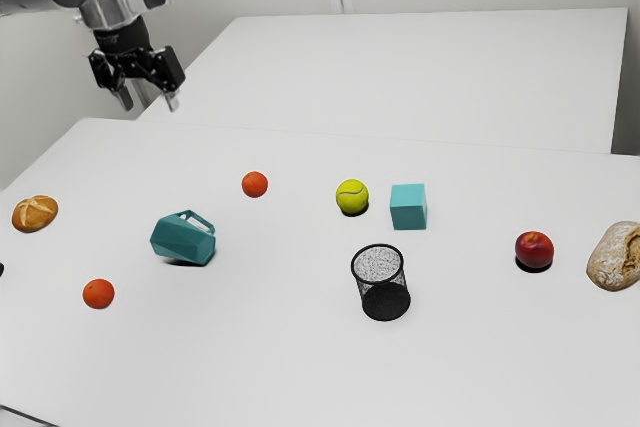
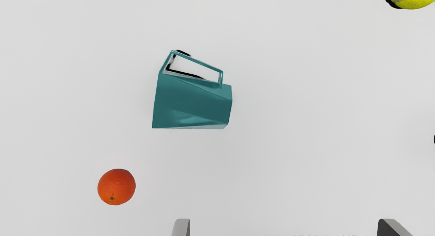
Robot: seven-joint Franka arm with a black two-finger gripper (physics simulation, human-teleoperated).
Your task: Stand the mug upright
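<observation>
I see a plain whitish bench (image 1: 250, 357) and, on it, a mug (image 1: 180, 240) in deep teal, its facets running darker and lighter. The cube (image 1: 408, 209) is a brighter turquoise. Two oranges (image 1: 255, 184) glow reddish orange; the tennis ball (image 1: 352, 196) is acid yellow with a pale curved seam. There's a black mesh basket (image 1: 384, 297), a dark red apple (image 1: 534, 249), a golden-brown bun (image 1: 35, 213) with paler score lines, and a tan loaf (image 1: 615, 257) dusted floury white. The end effector (image 1: 148, 104) is black, grey-tipped.
</observation>
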